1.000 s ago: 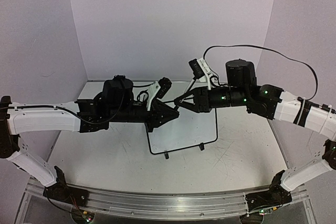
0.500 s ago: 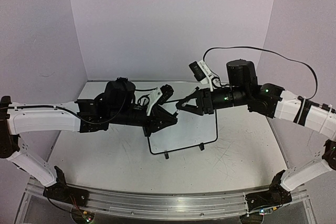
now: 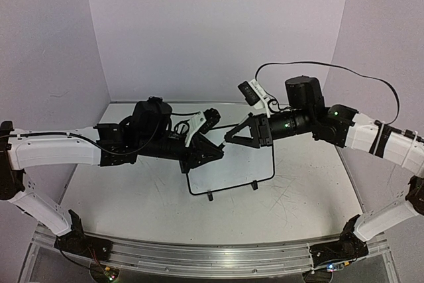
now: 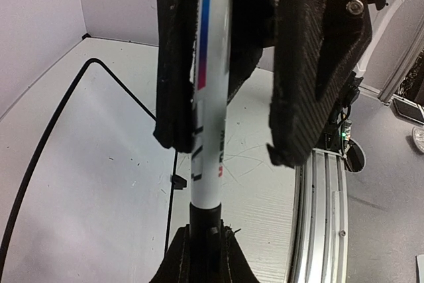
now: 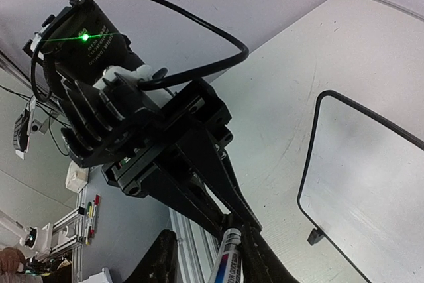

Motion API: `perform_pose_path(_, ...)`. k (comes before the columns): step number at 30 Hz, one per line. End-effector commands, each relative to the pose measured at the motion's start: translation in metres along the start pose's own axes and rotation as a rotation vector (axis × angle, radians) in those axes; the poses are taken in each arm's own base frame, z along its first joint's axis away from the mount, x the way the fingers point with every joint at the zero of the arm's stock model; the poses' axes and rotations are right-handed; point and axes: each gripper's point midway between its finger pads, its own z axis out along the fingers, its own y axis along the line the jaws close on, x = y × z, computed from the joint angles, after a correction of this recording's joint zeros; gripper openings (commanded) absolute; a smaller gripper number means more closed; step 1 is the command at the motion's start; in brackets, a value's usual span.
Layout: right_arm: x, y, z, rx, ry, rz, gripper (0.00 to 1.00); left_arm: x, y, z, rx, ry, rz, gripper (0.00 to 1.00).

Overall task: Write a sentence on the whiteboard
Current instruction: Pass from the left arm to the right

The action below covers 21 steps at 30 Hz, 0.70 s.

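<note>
The whiteboard [image 3: 238,164] lies on the table under both grippers; its white face [image 5: 371,183] inside the thin black frame looks blank, and no sentence shows on it. A white marker [image 4: 212,97] with a rainbow stripe hangs above the board between the two grippers. My left gripper [image 3: 214,152] [image 4: 205,240] is shut on the marker's black cap end. My right gripper [image 3: 229,138] [image 5: 207,233] straddles the marker barrel [image 5: 225,263] with its jaws apart: one finger [image 4: 173,64] rests against the barrel, the other [image 4: 311,64] stands clear of it.
The board [image 4: 86,183] has two small black feet on its near side. An aluminium rail [image 4: 318,217] runs along the table's near edge. Walls close the table at the back and both sides. A black cable [image 3: 331,64] loops over my right arm.
The two grippers, nose to nose a second ago, are still close together; the left one has sunk a little. The right jaws stand wider.
</note>
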Motion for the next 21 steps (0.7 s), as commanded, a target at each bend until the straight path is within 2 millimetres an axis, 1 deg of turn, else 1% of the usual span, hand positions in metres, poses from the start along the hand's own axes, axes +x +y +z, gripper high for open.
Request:
perform_pose_path(1,0.007,0.004,0.007,-0.047,0.035,-0.011,0.36,-0.043,0.0,-0.011,-0.007,-0.102,0.04,0.0)
perform_pose_path(4,0.008,0.003,0.009,-0.048,0.04,-0.011,0.35,-0.043,-0.001,-0.01,-0.002,-0.1,0.041,0.0)
perform_pose_path(6,0.008,0.002,0.01,-0.049,0.042,-0.012,0.31,-0.044,-0.001,-0.009,0.0,-0.1,0.042,0.0)
perform_pose_path(8,0.008,0.0,0.01,-0.04,0.04,-0.013,0.3,-0.043,-0.002,-0.009,0.004,-0.1,0.045,0.0)
perform_pose_path(10,0.006,-0.001,0.008,-0.024,0.031,-0.016,0.3,-0.043,-0.001,-0.009,0.002,-0.1,0.046,0.0)
perform_pose_path(12,0.003,-0.001,0.006,-0.01,0.017,-0.02,0.3,-0.037,-0.001,-0.008,0.002,-0.075,0.04,0.0)
perform_pose_path(15,-0.002,-0.001,0.002,0.011,-0.003,-0.025,0.3,-0.034,-0.001,-0.008,0.005,-0.066,0.038,0.0)
perform_pose_path(21,-0.003,-0.001,-0.002,0.024,-0.014,-0.03,0.31,-0.029,0.0,-0.007,-0.004,-0.052,0.036,0.0)
